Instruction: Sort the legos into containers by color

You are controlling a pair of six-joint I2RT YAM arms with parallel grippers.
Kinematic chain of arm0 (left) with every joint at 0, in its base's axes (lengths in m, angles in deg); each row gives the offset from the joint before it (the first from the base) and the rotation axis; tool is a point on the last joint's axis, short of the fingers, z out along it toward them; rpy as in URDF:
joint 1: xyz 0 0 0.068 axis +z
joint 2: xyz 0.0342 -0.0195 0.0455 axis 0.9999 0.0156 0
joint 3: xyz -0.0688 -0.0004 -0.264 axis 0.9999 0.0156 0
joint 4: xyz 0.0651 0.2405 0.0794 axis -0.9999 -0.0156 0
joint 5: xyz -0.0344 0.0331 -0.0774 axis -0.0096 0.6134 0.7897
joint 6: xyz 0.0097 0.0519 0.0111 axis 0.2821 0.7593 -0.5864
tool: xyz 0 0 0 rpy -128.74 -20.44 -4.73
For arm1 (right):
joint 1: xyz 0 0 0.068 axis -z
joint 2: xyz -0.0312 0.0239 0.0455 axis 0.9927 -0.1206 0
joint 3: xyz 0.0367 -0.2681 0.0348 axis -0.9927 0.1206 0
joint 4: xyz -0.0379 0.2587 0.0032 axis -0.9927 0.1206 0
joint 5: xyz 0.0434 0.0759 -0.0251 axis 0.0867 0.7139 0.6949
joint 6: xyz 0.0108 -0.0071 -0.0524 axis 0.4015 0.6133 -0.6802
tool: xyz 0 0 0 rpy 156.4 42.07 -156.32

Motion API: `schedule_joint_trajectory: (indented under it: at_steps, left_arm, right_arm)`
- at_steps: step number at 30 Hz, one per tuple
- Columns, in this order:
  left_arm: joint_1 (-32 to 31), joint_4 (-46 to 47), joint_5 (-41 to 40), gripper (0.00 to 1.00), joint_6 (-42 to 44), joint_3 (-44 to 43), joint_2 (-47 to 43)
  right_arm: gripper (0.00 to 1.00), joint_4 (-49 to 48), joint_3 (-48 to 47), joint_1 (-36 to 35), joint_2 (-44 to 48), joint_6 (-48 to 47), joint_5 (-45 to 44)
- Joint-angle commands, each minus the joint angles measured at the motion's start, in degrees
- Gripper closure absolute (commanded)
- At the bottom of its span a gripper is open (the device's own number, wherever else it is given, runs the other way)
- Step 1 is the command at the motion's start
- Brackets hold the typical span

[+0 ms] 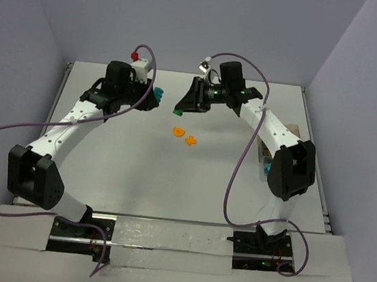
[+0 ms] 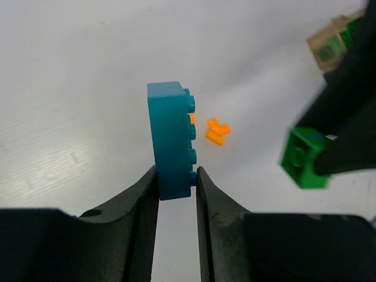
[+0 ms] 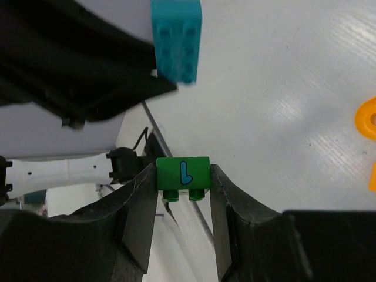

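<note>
My left gripper (image 1: 154, 98) is shut on a long teal lego (image 2: 170, 138), held upright off the table between the fingers (image 2: 176, 179). My right gripper (image 1: 181, 107) is shut on a green lego (image 3: 183, 175) marked with a blue L, also off the table. The two grippers face each other closely at the far middle. The green lego (image 2: 302, 157) shows in the left wrist view, and the teal one (image 3: 176, 38) in the right wrist view. Two orange legos (image 1: 178, 131) (image 1: 190, 140) lie on the table just in front. The containers (image 1: 266, 157) are mostly hidden behind the right arm.
A tan container (image 2: 329, 44) with something green inside it shows far off in the left wrist view. A purple cable with a red ball tip (image 1: 135, 55) loops over the left arm. Walls close the table at the back and on both sides.
</note>
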Motion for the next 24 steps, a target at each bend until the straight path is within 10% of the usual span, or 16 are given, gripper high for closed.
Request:
schedule_joint_trajectory:
  at_steps: [1,11,17,24]
  left_arm:
    - [1.4,2.5,-4.4,1.0,-0.9,-0.7,-1.9]
    - [0.2,0.8,-0.7,1.0,6.0,0.1,-2.0]
    - [-5.3,0.8,-4.8,1.0,10.9,0.8,-2.0]
    - [-5.4,0.6,-2.5,1.0,9.7,-2.4,1.6]
  right_arm:
    - [1.0,-0.8,1.8,1.0,5.3,-0.9,2.7]
    - [1.0,20.5,-0.4,12.9,14.9,-21.4,-6.8]
    - [1.0,31.2,8.1,31.8,25.5,-36.1,-20.6]
    - [1.0,30.4,13.9,37.1,24.7,-42.5,-33.9]
